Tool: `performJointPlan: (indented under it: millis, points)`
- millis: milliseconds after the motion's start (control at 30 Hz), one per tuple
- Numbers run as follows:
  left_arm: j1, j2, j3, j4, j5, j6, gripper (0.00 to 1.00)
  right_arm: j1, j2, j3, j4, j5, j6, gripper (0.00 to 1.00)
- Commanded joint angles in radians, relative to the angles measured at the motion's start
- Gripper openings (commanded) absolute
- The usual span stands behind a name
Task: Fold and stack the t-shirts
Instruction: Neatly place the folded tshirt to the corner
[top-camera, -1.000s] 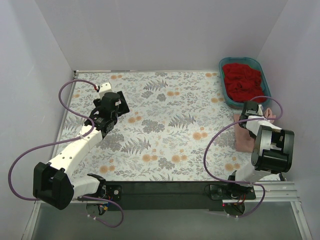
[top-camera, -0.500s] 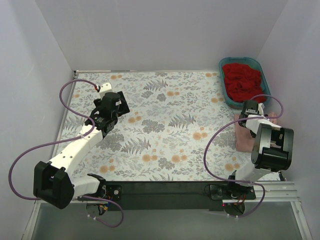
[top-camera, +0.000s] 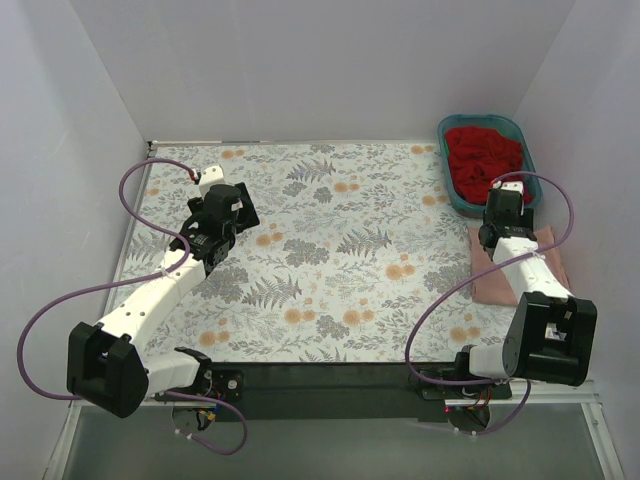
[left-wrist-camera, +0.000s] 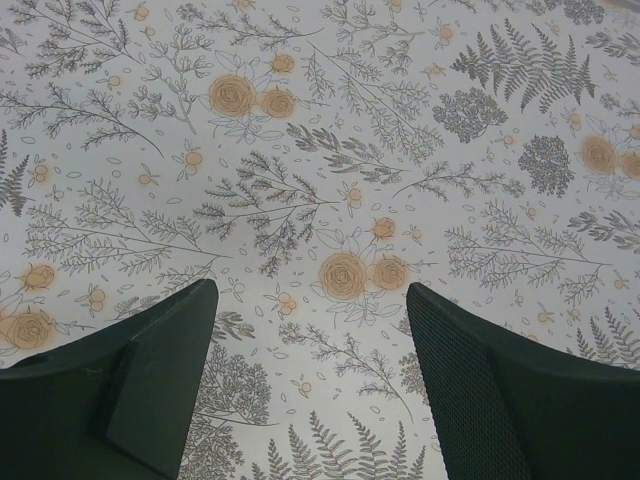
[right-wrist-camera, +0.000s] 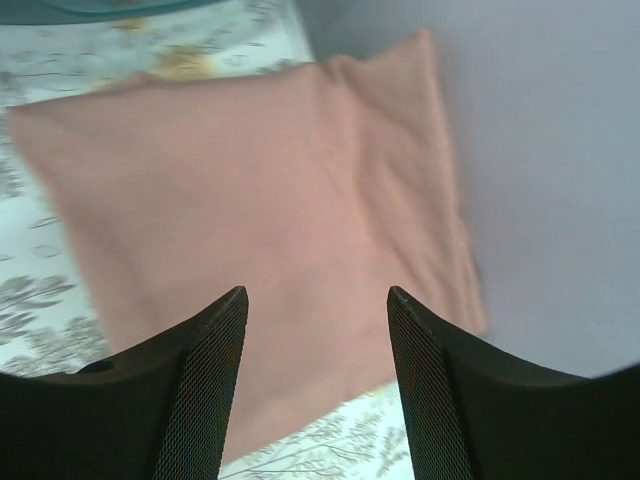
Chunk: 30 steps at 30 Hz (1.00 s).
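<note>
Pink shirt (right-wrist-camera: 250, 190) seems folded; it is to be adjusted next. Left gripper (left-wrist-camera: 308, 290) is held wide and right gripper (right-wrist-camera: 315, 298) part open, both empty.

pink shirt (right-wrist-camera: 250, 190): soft matt cloth, smooth, lightly creased along one edge
red shirt (top-camera: 487, 158): matt cloth, crumpled and lumpy
tub (top-camera: 445, 160): smooth teal plastic with a slight sheen
floral cloth (left-wrist-camera: 320, 130): flat, matt printed fabric
right gripper (right-wrist-camera: 315, 292): dark matt plastic; pads (right-wrist-camera: 200, 400) finely dimpled
</note>
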Motion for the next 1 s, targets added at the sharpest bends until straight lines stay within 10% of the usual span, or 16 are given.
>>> performJointPlan:
  millis: [0,633,833,967]
  points:
    - [0.007,-0.013,-0.003,0.010,-0.009,0.010,0.75,0.001,0.006,-0.023,0.023,-0.233,0.049,0.65]
    - [0.007,-0.011,-0.007,0.013,-0.010,0.013,0.75,0.001,0.231,-0.020,0.000,-0.450,0.051,0.52]
    - [0.007,-0.006,-0.006,0.016,-0.005,0.015,0.75,0.010,0.239,-0.052,0.001,-0.463,0.037,0.05]
    - [0.007,-0.005,-0.006,0.016,-0.002,0.015,0.75,0.041,0.202,-0.071,0.000,-0.474,0.046,0.01]
